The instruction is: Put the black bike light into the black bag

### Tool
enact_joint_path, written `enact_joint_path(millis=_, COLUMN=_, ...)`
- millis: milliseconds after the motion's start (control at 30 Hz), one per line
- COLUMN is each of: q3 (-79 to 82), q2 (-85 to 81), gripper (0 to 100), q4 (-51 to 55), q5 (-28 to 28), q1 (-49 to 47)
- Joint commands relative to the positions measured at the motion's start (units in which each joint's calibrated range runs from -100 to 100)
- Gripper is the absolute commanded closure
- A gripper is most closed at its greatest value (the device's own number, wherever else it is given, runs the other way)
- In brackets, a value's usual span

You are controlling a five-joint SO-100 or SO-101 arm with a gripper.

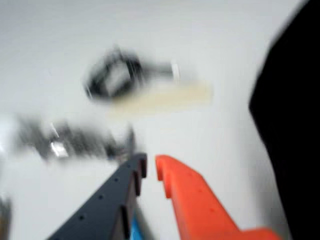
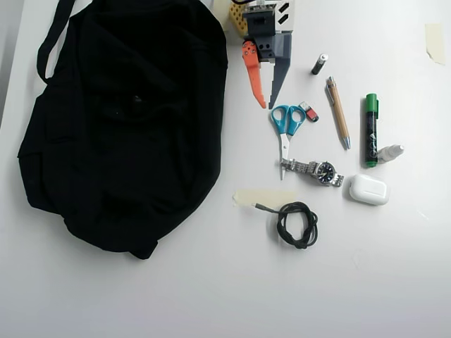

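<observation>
Overhead view: the gripper (image 2: 267, 104) hangs over bare table with its orange and grey fingers a little apart and nothing between them. The bag (image 2: 127, 127) lies close on the orange finger's side, slumped flat; its opening cannot be made out.

The bike light (image 2: 309, 111) is judged to be the small black cylinder with a silver end beside the grey finger, on that finger's outer side and clear of the scissors (image 2: 287, 125) handles. No strap is discernible, so the identification is tentative. Its long axis runs diagonally, near end toward the fingertips, far end angled away from the bag. The fingers point straight down the picture, so they are not yet squared across it, probably because the approach is unfinished.

Wrist view: heavily blurred. The gripper (image 1: 150, 165) shows a narrow gap, with the cable (image 1: 112, 77) well ahead of it.
</observation>
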Motion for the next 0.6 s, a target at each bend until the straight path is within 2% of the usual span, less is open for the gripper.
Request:
enact_joint_path(millis=0, q3=3.1, q2=-5.5, gripper=97, q4=3.8, q5=3.9, q1=-0.1)
enact_joint_path(millis=300, q3=3.1, q2=-4.4, gripper=98, q4=13.8, q5=5.1, q1=1.5)
enact_joint_path(millis=400, q3=3.1, q2=-4.5, gripper=98, q4=24.8, q5=5.0, q1=4.6)
enact_joint_path(millis=567, q3=3.1, q2=-5.3, gripper=98, q4=37.0, q5=5.4, q1=1.7)
